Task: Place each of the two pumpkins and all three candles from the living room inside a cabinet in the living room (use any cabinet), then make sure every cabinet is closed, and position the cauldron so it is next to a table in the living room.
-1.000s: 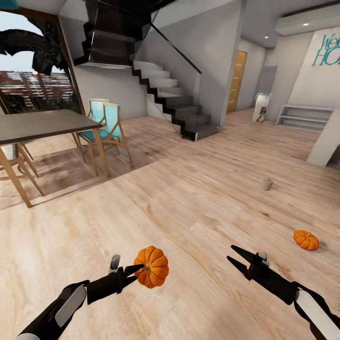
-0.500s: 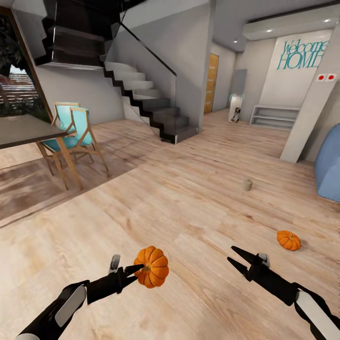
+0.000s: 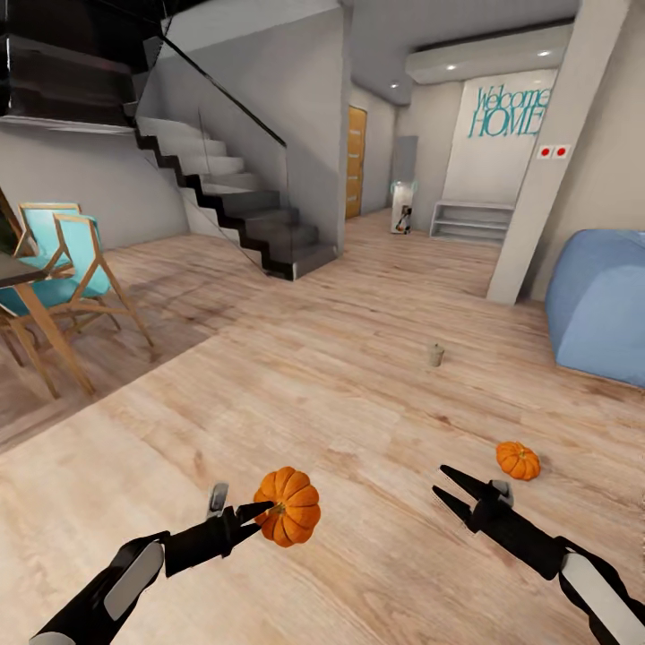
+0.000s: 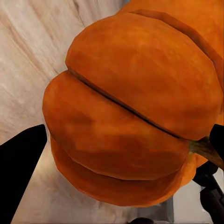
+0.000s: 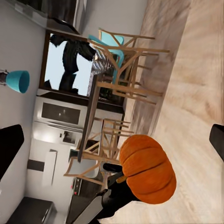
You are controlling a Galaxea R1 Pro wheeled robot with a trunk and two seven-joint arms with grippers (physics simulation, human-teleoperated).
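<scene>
My left gripper point(image 3: 262, 513) is shut on an orange ribbed pumpkin point(image 3: 288, 506), held above the wood floor; up close that pumpkin point(image 4: 135, 112) spans the left wrist view, and the right wrist view also catches the pumpkin point(image 5: 147, 168). A second pumpkin point(image 3: 518, 460) lies on the floor ahead to the right, just beyond my right gripper point(image 3: 443, 484), which is open and holds nothing. A small pale candle point(image 3: 435, 355) stands on the floor farther ahead. The cabinet and cauldron are out of view.
A dining table point(image 3: 20, 309) with teal chairs point(image 3: 76, 269) stands at the left. A staircase point(image 3: 242, 210) rises at the back left. A blue sofa point(image 3: 598, 305) and a white pillar point(image 3: 537, 170) stand at the right. A low shelf point(image 3: 470, 219) sits by the far wall.
The view has swung to the right: table and stairs slid left, and the sofa and pillar came in. Both grippers kept their pose, the left still holding the pumpkin.
</scene>
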